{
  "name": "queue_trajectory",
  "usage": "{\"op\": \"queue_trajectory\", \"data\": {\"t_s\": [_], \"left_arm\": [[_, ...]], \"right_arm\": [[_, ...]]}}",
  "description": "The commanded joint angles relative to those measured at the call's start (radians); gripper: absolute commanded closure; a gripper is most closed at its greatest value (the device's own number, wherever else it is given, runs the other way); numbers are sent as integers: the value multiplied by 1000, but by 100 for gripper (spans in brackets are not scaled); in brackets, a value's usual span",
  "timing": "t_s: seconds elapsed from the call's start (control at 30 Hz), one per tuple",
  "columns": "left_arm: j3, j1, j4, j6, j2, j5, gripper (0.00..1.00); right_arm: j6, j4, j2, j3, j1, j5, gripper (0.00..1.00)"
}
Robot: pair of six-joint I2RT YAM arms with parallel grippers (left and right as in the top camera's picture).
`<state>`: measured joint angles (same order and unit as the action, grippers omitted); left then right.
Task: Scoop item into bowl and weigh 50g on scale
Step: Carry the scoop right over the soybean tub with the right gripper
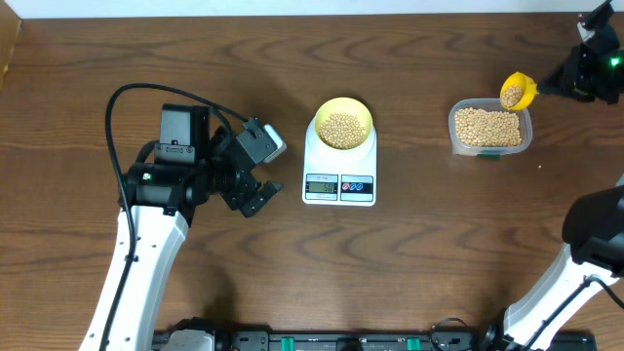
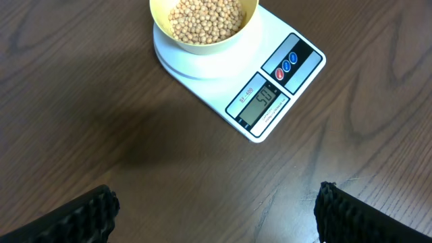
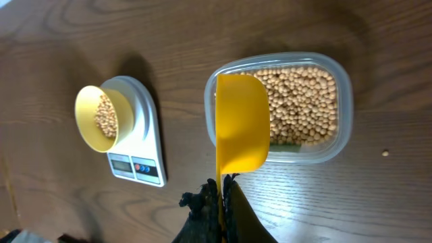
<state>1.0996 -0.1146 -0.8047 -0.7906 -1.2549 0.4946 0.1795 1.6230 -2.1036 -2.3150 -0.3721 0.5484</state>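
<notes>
Bowl (image 1: 342, 101) sits centred on the scale (image 1: 339, 172), upper centre of the overhead frame, about half full of beans (image 1: 341, 129): small, round, tan, in a loose pile. Clear tub (image 1: 527, 132), upper right, holds a wider layer of the same beans. Yellow scoop (image 1: 518, 91) hangs at the tub's upper right rim with some beans in it, right jaws clamped on its handle. Left jaws spread wide, empty, just left of the scale, not touching. Bare surface (image 1: 429, 253) lies between scale and tub and across the lower frame.
</notes>
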Motion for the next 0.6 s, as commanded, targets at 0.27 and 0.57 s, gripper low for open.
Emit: {"op": "queue_trajectory", "data": {"t_s": [0.27,0.57], "left_arm": [[-2,3,-3,-13,1,2,5],[-2,3,-3,-13,1,2,5]], "right_arm": [[-38,-8,-5,7,59,-115,99],[-72,-24,-33,8,118,-235,99]]}}
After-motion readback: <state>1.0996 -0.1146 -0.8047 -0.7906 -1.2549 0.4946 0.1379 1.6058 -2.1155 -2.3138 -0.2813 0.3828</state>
